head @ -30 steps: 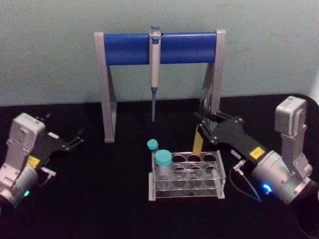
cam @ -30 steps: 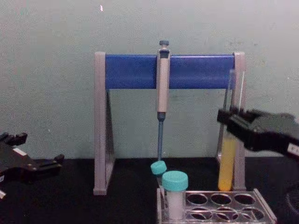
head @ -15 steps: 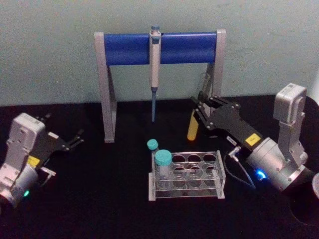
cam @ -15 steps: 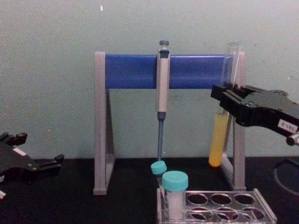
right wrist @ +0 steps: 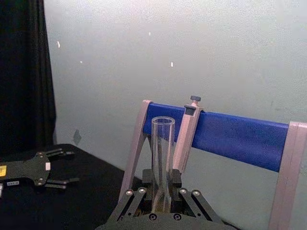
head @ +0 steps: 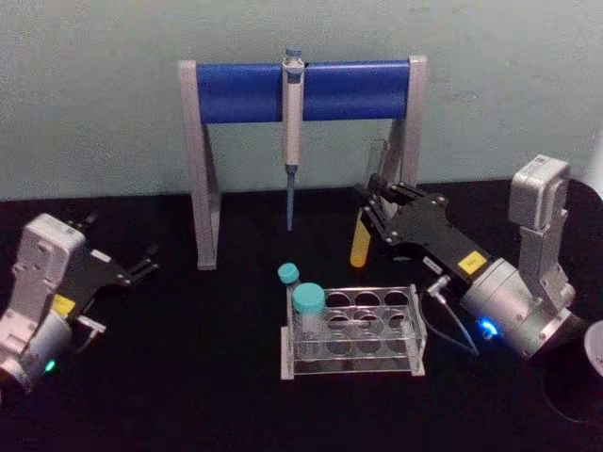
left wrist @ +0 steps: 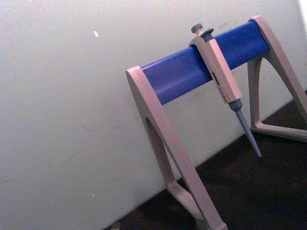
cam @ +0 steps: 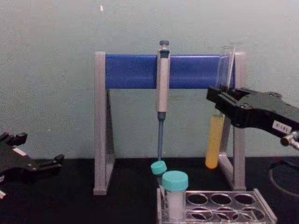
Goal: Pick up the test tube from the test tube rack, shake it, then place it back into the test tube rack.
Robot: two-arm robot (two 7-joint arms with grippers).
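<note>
Behind the rack (head: 415, 323) you have the stand (head: 245, 91), its blue bar high above the rack, with a pipette (head: 293, 104) hanging from the bar tip-down, behind the rack's left end.

Your right gripper (head: 370, 196) reaches in from the rack's right and sits above and behind it, clenched on the tube (head: 360, 243). Your left gripper (head: 146, 262) rests well to the rack's left, low by the black tabletop, fingers spread and holding nothing.

The rack itself is clear plastic with rows of round holes. Two capped tubes (head: 308, 299) with teal lids stand at its left end.

The tube is out of the rack, its round bottom hanging clear above and behind the holes. It is thin clear glass, open at the top and close to upright. Yellow-orange liquid (cam: 214, 144) fills its lower part below the fingers, and the glass above them is clear.
</note>
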